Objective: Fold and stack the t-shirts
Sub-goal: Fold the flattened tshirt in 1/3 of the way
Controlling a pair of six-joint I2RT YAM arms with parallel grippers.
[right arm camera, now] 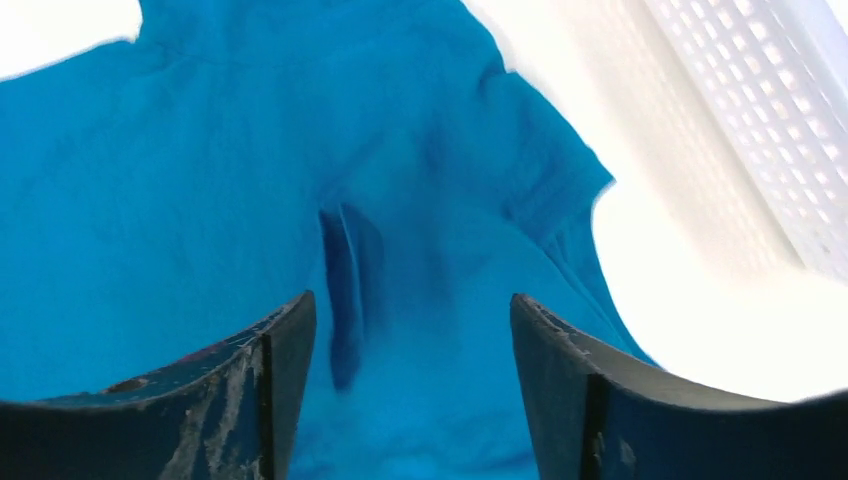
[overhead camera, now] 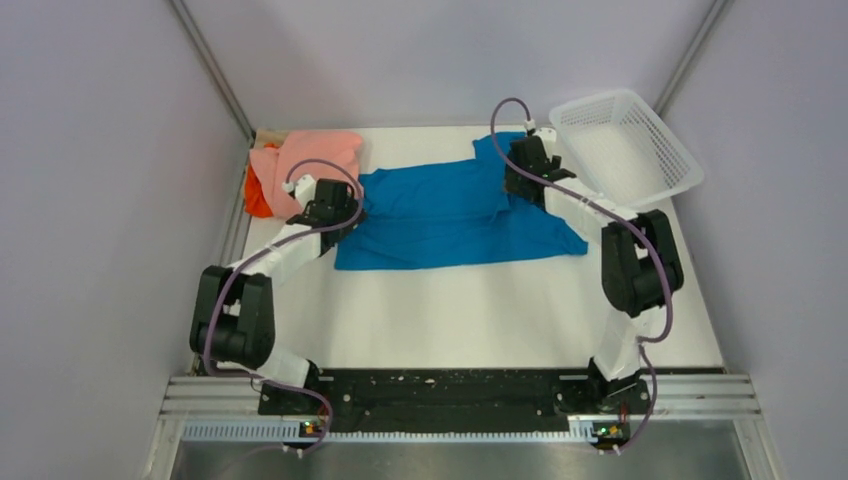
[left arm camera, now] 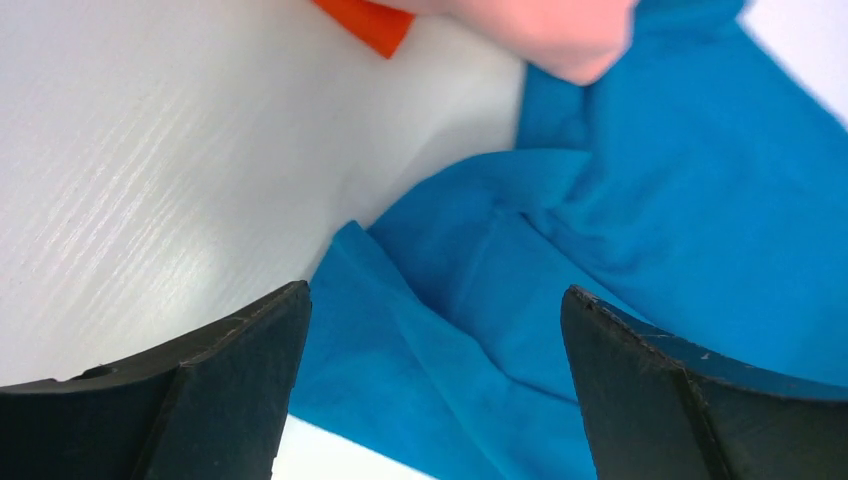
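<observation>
- Blue t-shirt [overhead camera: 455, 215] lies spread and creased near the far edge of the bench [overhead camera: 450, 320].
- Pink t-shirt [overhead camera: 300, 160] and orange t-shirt [overhead camera: 256, 195] are heaped in the far-left corner.
- Left gripper [left arm camera: 435, 300] and right gripper [right arm camera: 412, 300] are both wide open and empty, over the blue shirt's ends.
- Judgement: nothing stacked; all folding remains.

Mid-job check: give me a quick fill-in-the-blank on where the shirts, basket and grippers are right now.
1. The spread-out t-shirt is ____.
2. The orange t-shirt lies partly under the ____ one.
3. The white mesh basket sits at the far ____ corner of the table.
4. The left gripper and right gripper, over the spread-out t-shirt, are both ____.
Missing words: blue; pink; right; open.
</observation>
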